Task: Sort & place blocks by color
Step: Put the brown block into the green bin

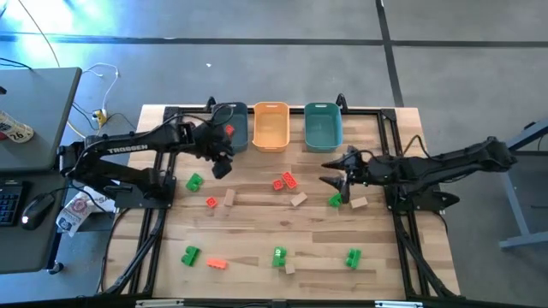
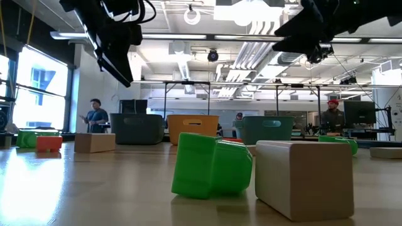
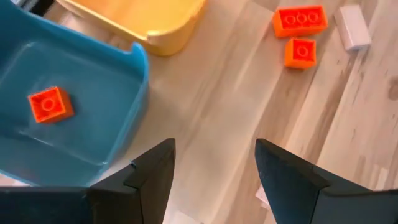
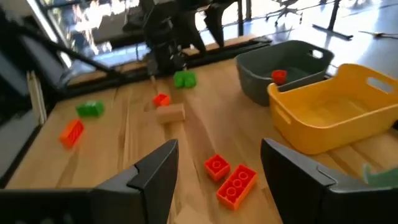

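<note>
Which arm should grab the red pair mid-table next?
Probably left: the left gripper is open beside the blue-grey bin, which already holds a red block, and its wrist view shows the red pair. The right gripper, also open, hangs near the green block.

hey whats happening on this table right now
Two robot arms are sorting small toy blocks into three bins at the table's far edge. The left gripper hangs open and empty beside the blue-grey bin, which already holds one red-orange block. The right gripper is open too, over the middle of the table near a green block. The yellow-orange bin looks empty. Most blocks lie scattered on the wood.
</note>
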